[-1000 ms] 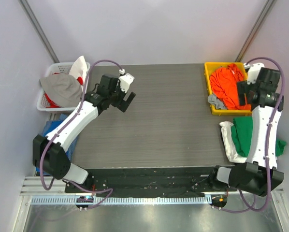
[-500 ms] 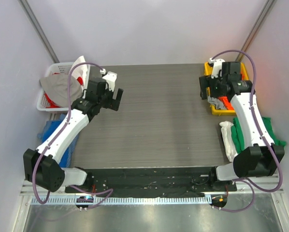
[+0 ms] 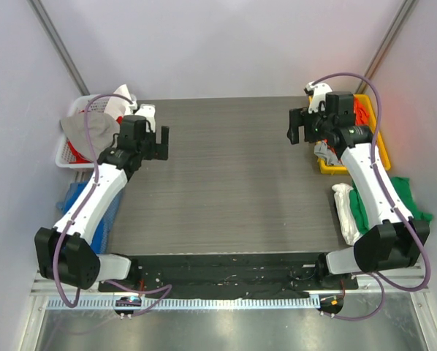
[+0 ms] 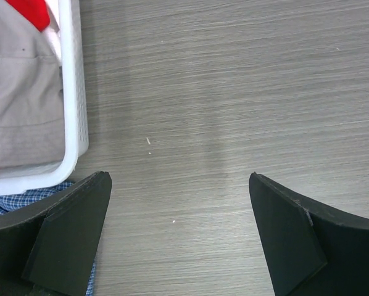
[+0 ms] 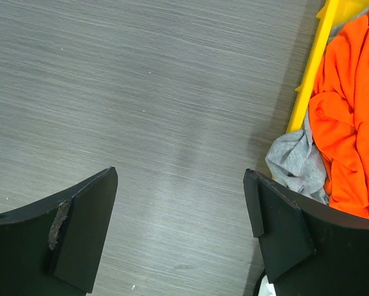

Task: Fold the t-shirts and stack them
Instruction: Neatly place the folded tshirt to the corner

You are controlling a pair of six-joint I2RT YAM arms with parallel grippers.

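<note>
Right arm: swung in from the far-right side. The right gripper (image 3: pixel 297 126) now hangs over bare surface (image 3: pixel 226 183), just left of the yellow bin (image 5: pixel 313 68), jaws spread wide with nothing between them.
Left arm: pulled back toward the white basket (image 4: pixel 73 80). The left gripper (image 3: pixel 154 139) gapes too, empty, over the boards.
Meaning: no shirt in hand. It looks like a reset between pickups, and the folding area is bare.
Orange t-shirt (image 5: pixel 348 105): crumpled in the bin, soft matte cotton in deep folds, with a grey cloth (image 5: pixel 294 165) spilling out beside it.
Green t-shirt (image 3: pixel 407 196) and white t-shirt (image 3: pixel 344 212): at the surface's right edge, green lying on white. Folded or just heaped, I can't quite tell behind the arm.
Surface: dark grey, flat, fine wood-grain streaks.
Basket: rigid white lattice plastic, holding a limp grey garment (image 4: pixel 21 92).
</note>
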